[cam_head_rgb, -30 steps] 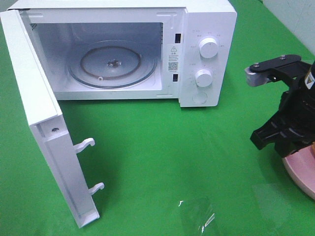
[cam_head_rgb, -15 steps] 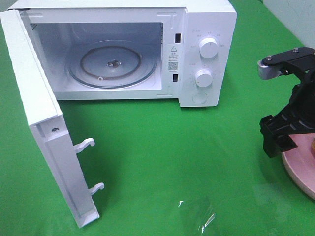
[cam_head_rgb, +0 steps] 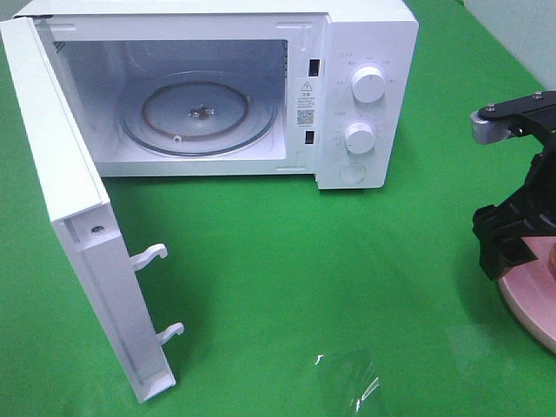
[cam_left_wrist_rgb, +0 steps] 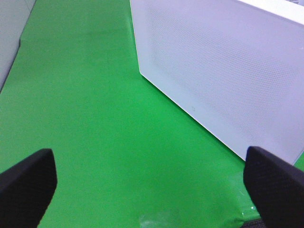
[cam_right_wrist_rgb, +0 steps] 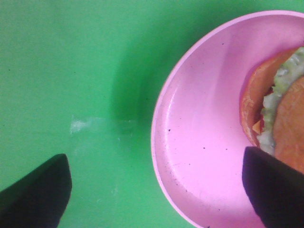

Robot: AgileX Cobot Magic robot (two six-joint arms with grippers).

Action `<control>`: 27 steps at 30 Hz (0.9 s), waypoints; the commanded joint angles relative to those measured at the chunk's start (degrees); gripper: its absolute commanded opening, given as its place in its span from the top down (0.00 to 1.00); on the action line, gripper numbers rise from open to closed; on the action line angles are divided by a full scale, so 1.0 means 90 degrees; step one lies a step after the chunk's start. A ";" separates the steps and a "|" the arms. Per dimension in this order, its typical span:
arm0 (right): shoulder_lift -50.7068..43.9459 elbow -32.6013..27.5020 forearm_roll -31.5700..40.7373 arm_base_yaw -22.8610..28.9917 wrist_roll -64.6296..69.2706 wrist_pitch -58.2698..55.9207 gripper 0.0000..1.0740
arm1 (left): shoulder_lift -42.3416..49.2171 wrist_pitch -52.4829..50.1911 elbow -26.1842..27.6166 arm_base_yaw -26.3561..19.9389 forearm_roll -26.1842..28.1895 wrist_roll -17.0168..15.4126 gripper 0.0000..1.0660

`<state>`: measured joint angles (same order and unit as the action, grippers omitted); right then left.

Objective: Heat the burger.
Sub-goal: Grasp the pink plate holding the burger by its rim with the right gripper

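While left gripper (cam_left_wrist_rgb: 151,187) and right gripper (cam_right_wrist_rgb: 153,187) gape empty, I see one burger (cam_right_wrist_rgb: 285,111), one plate (cam_head_rgb: 528,302) at right edge, one microwave (cam_head_rgb: 382,109).

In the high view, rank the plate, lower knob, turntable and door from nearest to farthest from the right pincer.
1. Plate, at the right pincer, right edge.
2. Lower knob, on the microwave panel.
3. Turntable, inside the cavity.
4. Door, swung open, far left.
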<state>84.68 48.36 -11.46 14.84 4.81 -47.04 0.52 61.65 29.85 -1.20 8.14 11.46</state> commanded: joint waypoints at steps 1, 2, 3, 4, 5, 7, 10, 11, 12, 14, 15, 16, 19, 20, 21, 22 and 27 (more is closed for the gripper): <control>0.0197 0.0006 -0.0025 -0.0025 -0.0064 0.0057 0.17 | 0.0089 -0.0013 -0.0013 0.0038 0.0032 -0.0032 0.06; 0.0197 0.0006 -0.0025 -0.0025 -0.0064 0.0057 0.17 | 0.0089 -0.0013 -0.0013 0.0038 0.0032 -0.0032 0.06; 0.0325 0.0006 -0.0025 -0.0025 -0.0064 0.0115 0.18 | 0.0089 -0.0013 -0.0013 0.0038 0.0032 -0.0032 0.06; 0.0325 0.0006 -0.0025 -0.0025 -0.0064 0.0115 0.18 | 0.0089 -0.0013 -0.0013 0.0038 0.0032 -0.0032 0.06; 0.0458 0.0006 -0.0019 -0.0025 -0.0064 0.0197 0.19 | 0.0089 -0.0013 -0.0013 0.0038 0.0032 -0.0032 0.06; 0.0528 0.0006 -0.0013 -0.0025 -0.0064 0.0248 0.19 | 0.0089 -0.0013 -0.0013 0.0038 0.0032 -0.0032 0.06; 0.0789 0.0006 -0.0006 -0.0025 -0.0064 0.0497 0.20 | 0.0089 -0.0013 -0.0013 0.0038 0.0032 -0.0032 0.06; 0.0789 0.0006 -0.0006 -0.0025 -0.0064 0.0497 0.20 | 0.0089 -0.0013 -0.0013 0.0038 0.0032 -0.0032 0.06; 0.0923 0.0006 -0.0006 -0.0025 -0.0064 0.0586 0.20 | 0.0089 -0.0013 -0.0013 0.0038 0.0032 -0.0032 0.06; 0.1070 0.0006 -0.0006 -0.0025 -0.0064 0.0643 0.21 | 0.0089 -0.0013 -0.0013 0.0038 0.0032 -0.0032 0.06; 0.1070 0.0006 -0.0006 -0.0025 -0.0064 0.0643 0.21 | 0.0089 -0.0013 -0.0013 0.0038 0.0032 -0.0032 0.06; 0.1120 0.0006 -0.0006 -0.0025 -0.0064 0.0675 0.21 | 0.0089 -0.0013 -0.0013 0.0038 0.0032 -0.0032 0.06; 0.1381 0.0006 -0.0006 -0.0108 -0.0064 0.0840 0.21 | 0.0089 -0.0013 -0.0013 0.0038 0.0032 -0.0032 0.06; 0.1381 0.0006 -0.0006 -0.0108 -0.0064 0.0840 0.21 | 0.0089 -0.0013 -0.0013 0.0038 0.0032 -0.0032 0.06; 0.1515 0.0006 -0.0025 -0.0146 -0.0064 0.0904 0.22 | 0.0089 -0.0013 -0.0013 0.0038 0.0032 -0.0032 0.06; 0.1515 0.0006 -0.0025 -0.0146 -0.0064 0.0904 0.22 | 0.0089 -0.0013 -0.0013 0.0038 0.0032 -0.0032 0.06; 0.1783 -0.0051 -0.0032 -0.0350 -0.0070 0.1152 0.23 | 0.0089 -0.0013 -0.0013 0.0038 0.0032 -0.0032 0.06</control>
<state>100.44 48.07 -11.52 11.97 4.76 -36.96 0.52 61.65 29.85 -1.20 8.14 11.46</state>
